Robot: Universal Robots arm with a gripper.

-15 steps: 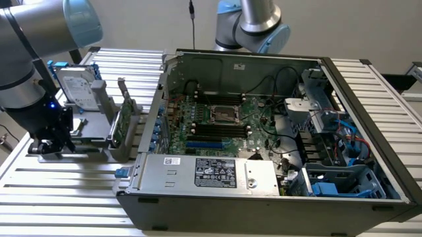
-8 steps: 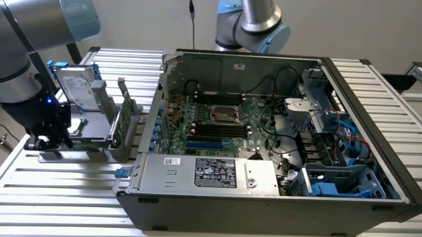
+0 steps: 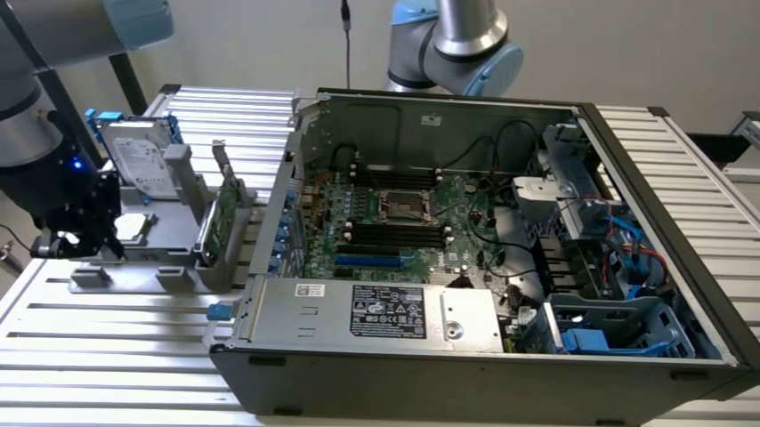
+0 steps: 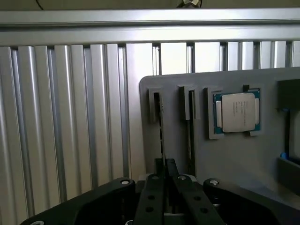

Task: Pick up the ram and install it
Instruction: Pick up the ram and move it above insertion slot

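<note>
Ram (image 4: 162,136), a thin dark stick seen edge-on, is lifted out above the outermost slot of a grey holder (image 4: 243,159), the slot that runs along the holder's edge bordering the bare slats of the aluminium table (image 4: 70,117). My gripper (image 4: 164,178) sits directly over the stick's middle, its two black fingers (image 4: 153,197) drawn in to a narrow gap with the ram's edge running straight between them, so I judge that I have it pinched. The stick's far end lines up with the small grey bracket at the far end of the slot, and it has lifted clear. Just beside it, the next slot holds what looks like a second thin stick (image 4: 191,126), and beyond that a square silver processor (image 4: 236,111) lies flat in its own recess. In the exterior view the holder (image 3: 166,253) lies near the table's edge on the exterior view's left, with my gripper (image 3: 85,242) low over its outer end, well apart from the open computer case (image 3: 475,374). Inside the case, the motherboard (image 3: 392,222) lies flat with its long black slots (image 3: 398,233) showing no stick. By my judgement the grasp is made, while carrying and seating the ram are not yet done.
</note>
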